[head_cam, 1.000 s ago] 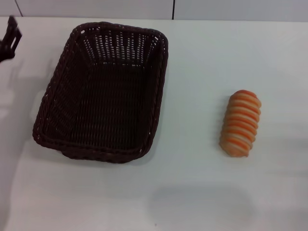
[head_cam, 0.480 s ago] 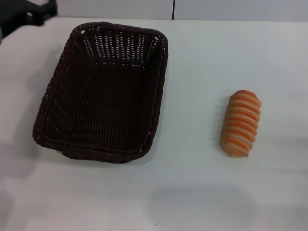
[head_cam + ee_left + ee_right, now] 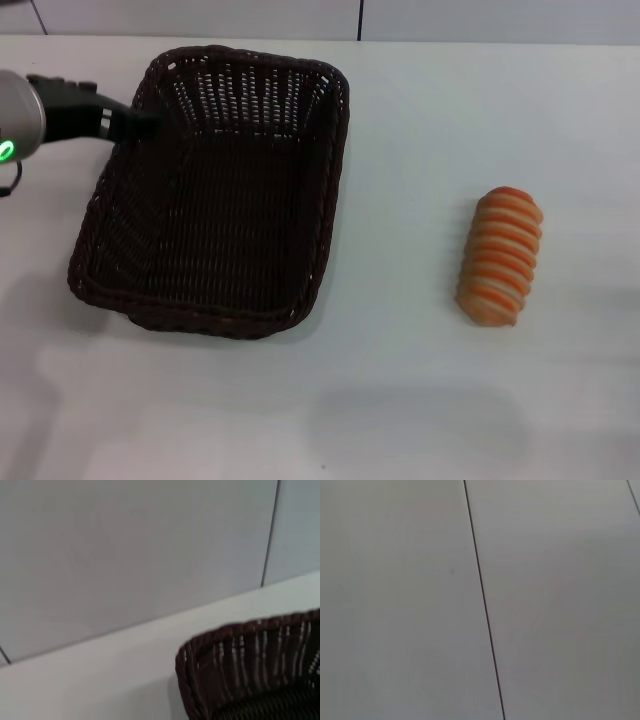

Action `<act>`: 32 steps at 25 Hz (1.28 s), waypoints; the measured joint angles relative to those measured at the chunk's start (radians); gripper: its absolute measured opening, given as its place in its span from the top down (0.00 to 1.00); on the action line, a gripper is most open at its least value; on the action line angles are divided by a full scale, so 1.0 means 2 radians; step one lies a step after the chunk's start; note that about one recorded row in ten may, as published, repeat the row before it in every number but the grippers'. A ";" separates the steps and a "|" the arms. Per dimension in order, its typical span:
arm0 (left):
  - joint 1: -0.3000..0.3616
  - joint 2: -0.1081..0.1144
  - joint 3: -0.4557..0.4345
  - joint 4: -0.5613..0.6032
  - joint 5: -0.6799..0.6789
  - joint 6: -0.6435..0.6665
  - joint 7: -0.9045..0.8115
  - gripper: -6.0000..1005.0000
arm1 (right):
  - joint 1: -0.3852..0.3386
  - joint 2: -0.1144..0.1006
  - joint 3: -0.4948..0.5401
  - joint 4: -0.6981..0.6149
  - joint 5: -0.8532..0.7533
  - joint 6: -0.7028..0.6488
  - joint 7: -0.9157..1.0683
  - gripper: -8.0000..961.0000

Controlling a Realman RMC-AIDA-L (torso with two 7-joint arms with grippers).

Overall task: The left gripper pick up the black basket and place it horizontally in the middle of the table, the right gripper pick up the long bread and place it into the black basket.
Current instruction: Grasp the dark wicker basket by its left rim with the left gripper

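The black basket [image 3: 330,190] lies on the white table [image 3: 420,400], left of the middle, with its long side running away from me. My left gripper [image 3: 140,122] reaches in from the left on a silver arm with a green ring light, and its tip is at the basket's far left rim. One basket corner [image 3: 240,645] shows in the left wrist view. The long bread [image 3: 500,257] lies on the table to the right, apart from the basket. My right gripper is out of view.
A grey panelled wall [image 3: 400,15] runs behind the table's far edge. The right wrist view shows only wall panels [image 3: 420,605] with a dark seam. Bare tabletop lies between the basket and the bread and along the front.
My left arm has swung in from the far left edge of the view to the basket's far left rim. The basket and the bread have not moved.
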 joint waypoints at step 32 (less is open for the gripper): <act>-0.042 0.000 0.001 0.092 0.020 -0.027 0.013 0.58 | -0.003 -0.002 -0.012 0.000 0.000 -0.007 0.000 0.22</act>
